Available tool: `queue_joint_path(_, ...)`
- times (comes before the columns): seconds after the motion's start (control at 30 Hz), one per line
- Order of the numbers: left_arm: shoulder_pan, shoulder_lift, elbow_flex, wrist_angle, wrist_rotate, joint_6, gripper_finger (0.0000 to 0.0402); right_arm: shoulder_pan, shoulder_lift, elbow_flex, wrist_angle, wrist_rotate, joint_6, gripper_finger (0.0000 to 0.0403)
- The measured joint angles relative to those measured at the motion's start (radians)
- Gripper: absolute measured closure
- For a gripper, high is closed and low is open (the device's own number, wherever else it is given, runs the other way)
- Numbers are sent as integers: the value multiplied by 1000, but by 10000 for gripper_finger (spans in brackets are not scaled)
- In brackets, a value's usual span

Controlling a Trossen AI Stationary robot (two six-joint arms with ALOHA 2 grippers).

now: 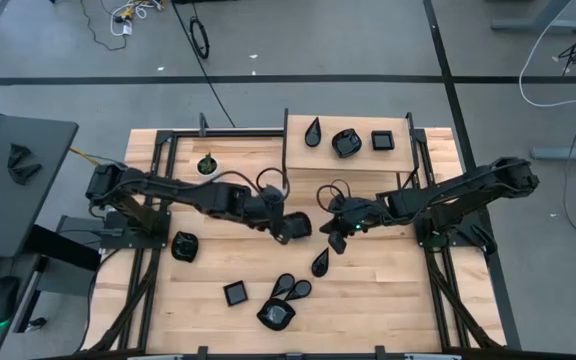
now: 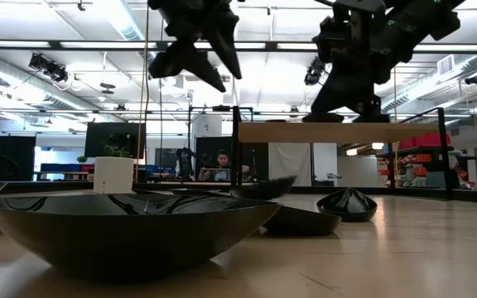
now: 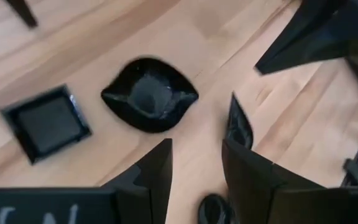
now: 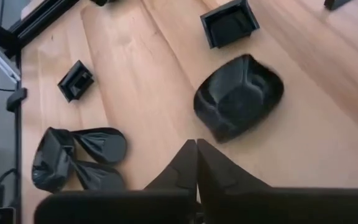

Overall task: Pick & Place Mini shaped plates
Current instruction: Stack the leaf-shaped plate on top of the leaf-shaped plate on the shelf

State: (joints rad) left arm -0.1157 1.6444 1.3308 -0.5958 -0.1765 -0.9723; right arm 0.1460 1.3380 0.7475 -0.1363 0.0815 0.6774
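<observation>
Black mini shaped plates lie scattered on the wooden table (image 1: 388, 290): a rounded one (image 1: 184, 245), a square one (image 1: 236, 293), teardrops (image 1: 290, 288) (image 1: 320, 263) and a rounded one (image 1: 277, 315) near the front. Three more sit on the raised shelf (image 1: 363, 165). My left gripper (image 3: 196, 144) hangs open above the table's middle (image 1: 296, 228), with a leaf-shaped plate (image 3: 149, 102) and a square plate (image 3: 45, 121) on the wood ahead of it. My right gripper (image 4: 196, 144) is shut and empty, close to the left one (image 1: 336, 238), above a rounded plate (image 4: 238, 96).
A small white pot with a green plant (image 1: 206, 164) stands at the far left. The shelf's black posts (image 1: 286, 140) and the arms' base frames (image 1: 148, 270) border the work area. Bare wood lies at the near right. A person (image 2: 222, 164) sits far behind the table.
</observation>
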Motion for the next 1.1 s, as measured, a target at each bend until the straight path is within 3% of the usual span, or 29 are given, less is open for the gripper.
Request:
queue_joint_path(0.17,-34,0,-28,-30,6,-101,257,-44,0,0,-3,-43,49,367)
queue_joint_path(0.4,-176,0,-84,-116,49,-295,257,-128,7,0,-12,-91,18,274)
queue_joint_path(0.6,-280,-30,-184,-134,68,-437,257,-153,133,6,29,-163,44,206)
queue_joint_path(0.87,-316,-218,-339,-134,3,-494,257,-156,344,149,-91,-82,52,190)
queue_joint_path(1.1,-313,-371,-377,-126,-115,-410,257,-166,435,220,-122,-119,83,198)
